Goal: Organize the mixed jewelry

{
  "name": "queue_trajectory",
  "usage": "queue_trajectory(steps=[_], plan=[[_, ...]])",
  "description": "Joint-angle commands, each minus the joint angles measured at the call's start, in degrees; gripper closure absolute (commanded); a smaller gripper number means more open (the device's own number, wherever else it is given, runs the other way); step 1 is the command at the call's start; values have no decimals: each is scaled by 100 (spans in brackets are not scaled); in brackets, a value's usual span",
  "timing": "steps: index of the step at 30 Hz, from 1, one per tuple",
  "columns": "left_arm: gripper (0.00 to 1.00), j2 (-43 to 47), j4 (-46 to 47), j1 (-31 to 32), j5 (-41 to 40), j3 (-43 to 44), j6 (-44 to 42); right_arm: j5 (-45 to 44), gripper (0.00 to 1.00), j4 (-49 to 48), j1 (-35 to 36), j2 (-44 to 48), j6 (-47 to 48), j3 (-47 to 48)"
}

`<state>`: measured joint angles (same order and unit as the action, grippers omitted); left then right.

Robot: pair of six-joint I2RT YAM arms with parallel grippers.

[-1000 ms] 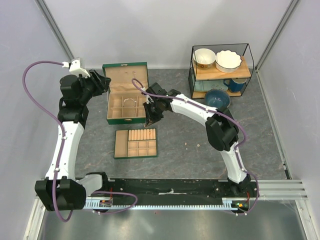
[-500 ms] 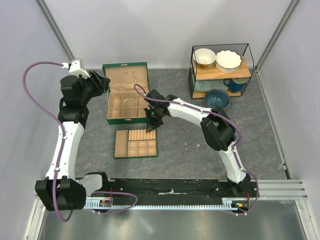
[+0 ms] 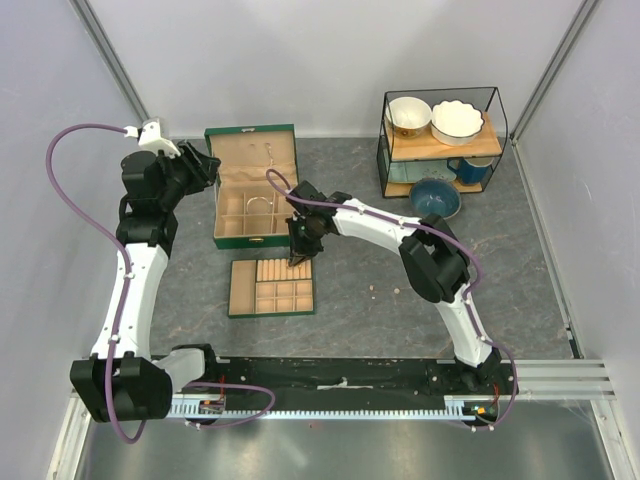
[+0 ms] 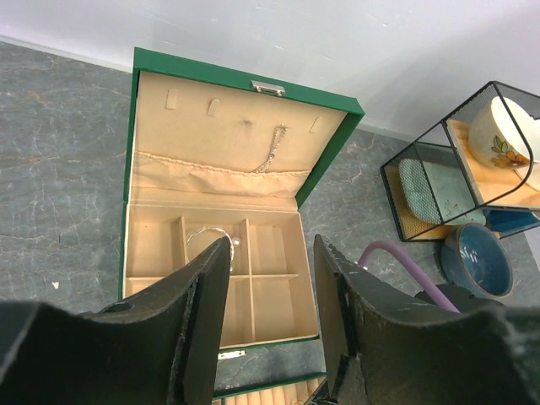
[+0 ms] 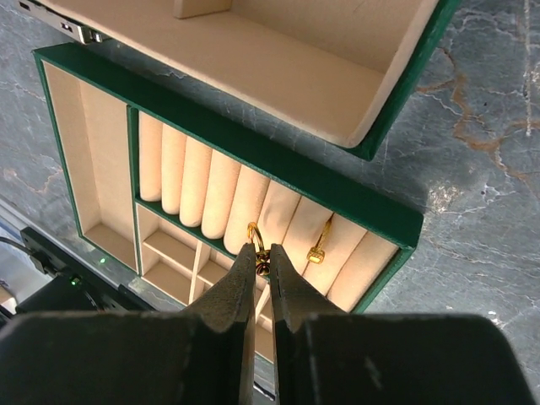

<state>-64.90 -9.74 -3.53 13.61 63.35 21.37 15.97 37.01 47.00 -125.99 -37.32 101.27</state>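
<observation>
Silvery thin wire bangle (image 4: 207, 234) lay in the middle rear compartment of an open green box with tan lining (image 4: 169, 143), toward the left rear of the grey marbled bench (image 3: 350, 320). One black finger of the left hand hid part of the hoop in the wrist view. The left hand (image 4: 272, 246) hung by the box's left rear corner, clear of it, its two fingers about half apart and nothing between them.

In front of the box sat a green-edged tan tray (image 3: 240, 290), with a row of padded rolls along its far side and small compartments nearer the arms. The right hand (image 5: 263, 253) pointed down over the right end of that row. Its fingers were drawn almost together, pinching a small gold ring (image 5: 252, 229) at the tips, right at a groove between two rolls. A second small gold ring (image 5: 318, 251) sat in another groove further along the row.

Right of the tray, two tiny pale pieces (image 3: 375, 292) lay loose on the bench, too small to identify.

At the far right stood a black wire shelf unit (image 3: 500, 110) holding two white bowls (image 3: 457, 120) on its upper wooden board and a blue mug (image 3: 470, 170) below. A dark blue bowl (image 3: 435, 195) rested on the bench just in front of it.
</observation>
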Motion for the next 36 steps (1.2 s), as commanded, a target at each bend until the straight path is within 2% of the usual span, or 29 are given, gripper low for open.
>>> queue_trajectory(steps=[1,36], plan=[[49,39,156,-34,2,-16,-98,-146,100,-80,81,-118,-74,129],[49,-13,183,-34,204,-51,43,-744,100,157,204,-356,164,384]])
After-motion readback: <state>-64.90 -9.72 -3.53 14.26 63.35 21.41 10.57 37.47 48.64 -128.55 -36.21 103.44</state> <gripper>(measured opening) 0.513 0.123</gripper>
